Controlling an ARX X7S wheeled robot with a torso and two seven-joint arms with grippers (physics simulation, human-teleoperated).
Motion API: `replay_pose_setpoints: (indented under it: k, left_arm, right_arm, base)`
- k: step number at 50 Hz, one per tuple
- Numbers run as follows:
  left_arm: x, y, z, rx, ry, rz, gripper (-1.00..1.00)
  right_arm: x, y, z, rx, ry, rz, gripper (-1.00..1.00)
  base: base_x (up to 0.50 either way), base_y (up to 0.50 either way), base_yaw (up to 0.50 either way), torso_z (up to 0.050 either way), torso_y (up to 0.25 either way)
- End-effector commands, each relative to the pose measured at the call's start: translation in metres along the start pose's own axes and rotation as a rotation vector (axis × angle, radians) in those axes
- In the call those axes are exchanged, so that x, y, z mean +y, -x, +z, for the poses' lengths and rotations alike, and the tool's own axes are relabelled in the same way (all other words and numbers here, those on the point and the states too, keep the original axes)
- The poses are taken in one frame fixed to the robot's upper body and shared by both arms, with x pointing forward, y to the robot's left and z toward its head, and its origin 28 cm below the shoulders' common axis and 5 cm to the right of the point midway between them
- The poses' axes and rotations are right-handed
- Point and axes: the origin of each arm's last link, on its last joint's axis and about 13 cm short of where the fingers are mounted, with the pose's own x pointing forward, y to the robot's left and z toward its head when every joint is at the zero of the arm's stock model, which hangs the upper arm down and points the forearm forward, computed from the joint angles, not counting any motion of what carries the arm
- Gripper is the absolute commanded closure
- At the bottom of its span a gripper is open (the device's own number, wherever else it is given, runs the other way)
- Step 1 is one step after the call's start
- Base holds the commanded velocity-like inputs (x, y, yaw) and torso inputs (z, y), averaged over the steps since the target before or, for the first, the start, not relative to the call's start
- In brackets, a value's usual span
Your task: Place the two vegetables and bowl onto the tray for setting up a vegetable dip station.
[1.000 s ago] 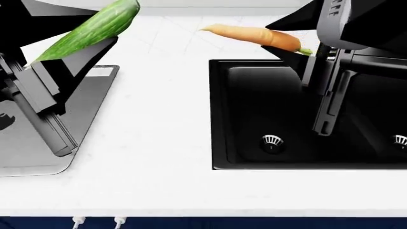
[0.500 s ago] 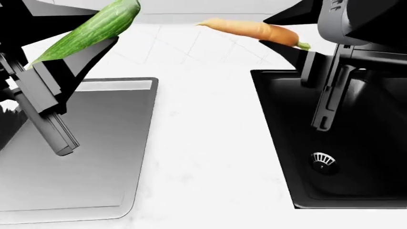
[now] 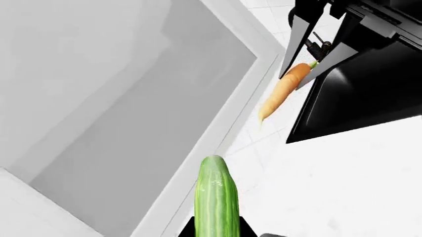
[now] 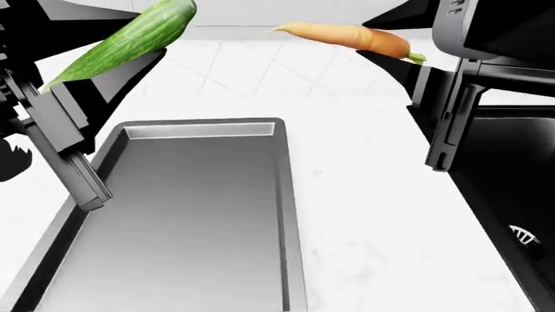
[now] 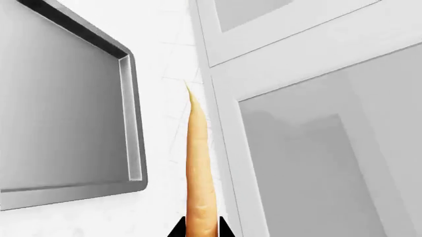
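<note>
- Between our left claw's (image 4: pixel 82 71) black fingers sits the cucumber (image 4: pixel 121 44), clamped at its lower end and held in the air, its free end tilted up and away from us.
- From the left wrist view we see the same cucumber (image 3: pixel 217 200) sticking out from the claw, its rounded tip over the white counter (image 3: pixel 343 187) close to a pale cabinet panel.
- Our right claw (image 4: pixel 401 57) grips the carrot (image 4: pixel 342 36) at its thick end by the small green stem; the carrot lies nearly level in the air, its thin tip pointing toward our left side.
- From the right wrist view the carrot (image 5: pixel 199 168) runs straight out from the claw, above the counter and beside the corner of the tray (image 5: pixel 135 148).
- Below and between our two arms the grey tray (image 4: pixel 290 221) lies flat on the counter (image 4: pixel 373 195), its long side running away from us.
- At our right the edge of the black sink (image 4: pixel 520 221) shows, apart from the tray.
- We cannot see the bowl in any view.
</note>
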Motion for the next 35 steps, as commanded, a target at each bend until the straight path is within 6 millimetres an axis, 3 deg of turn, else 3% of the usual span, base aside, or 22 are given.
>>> replay_pose_setpoints:
  k: [1, 15, 19, 24, 28, 35]
  left_arm:
    - [0.001, -0.002, 0.001, -0.011, -0.005, 0.009, 1.0]
    - [0.001, -0.001, 0.001, -0.015, -0.005, 0.007, 1.0]
    - [0.004, -0.006, -0.002, -0.001, 0.007, 0.003, 1.0]
    - [0.023, -0.041, -0.021, 0.095, 0.05, -0.102, 1.0]
    - [0.042, -0.084, -0.054, 0.234, 0.066, -0.218, 1.0]
    - [0.056, -0.118, -0.078, 0.355, 0.047, -0.281, 1.0]
  right_arm:
    - [-0.002, 0.001, 0.0, 0.004, 0.016, -0.024, 1.0]
    - [-0.002, 0.001, 0.0, 0.002, 0.011, -0.028, 1.0]
    - [-0.002, 0.001, 0.0, -0.035, -0.065, -0.033, 1.0]
    - [-0.008, -0.022, -0.02, 0.009, -0.175, 0.028, 1.0]
    - [-0.015, -0.051, -0.042, 0.107, -0.236, 0.149, 1.0]
    - [-0.025, -0.094, -0.068, 0.209, -0.28, 0.275, 1.0]
  base:
    - [0.0, 0.5, 0.0, 0.0, 0.0]
    - [0.0, 0.5, 0.0, 0.001, 0.0]
    - [0.05, 0.25, 0.0, 0.0, 0.0]
    - [0.0, 0.0, 0.0, 0.0, 0.002]
    - [0.0, 0.0, 0.0, 0.0, 0.0]
    - [0.0, 0.0, 0.0, 0.0, 0.0]
